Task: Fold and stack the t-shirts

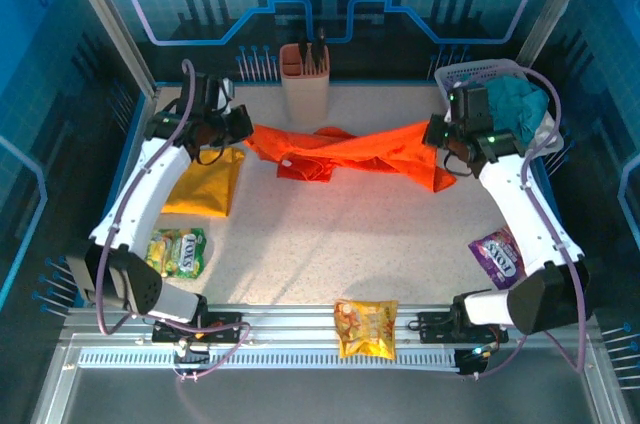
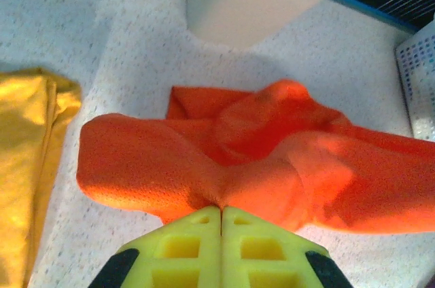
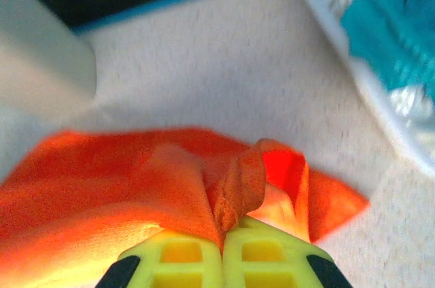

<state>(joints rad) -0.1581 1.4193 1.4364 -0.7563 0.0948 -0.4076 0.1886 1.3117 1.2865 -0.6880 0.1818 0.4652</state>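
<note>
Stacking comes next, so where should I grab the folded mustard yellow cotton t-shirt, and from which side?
Probably pinch the mustard yellow t-shirt at its right edge, coming from the table centre: it lies flat and folded, that edge faces open table, and the left arm runs along its other side. Left gripper and right gripper are both shut on the bright orange t-shirt, so free one first.

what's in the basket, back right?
A bunched teal cloth sits in the basket, a pale item beside it. Anything under the cloth is covered.
</note>
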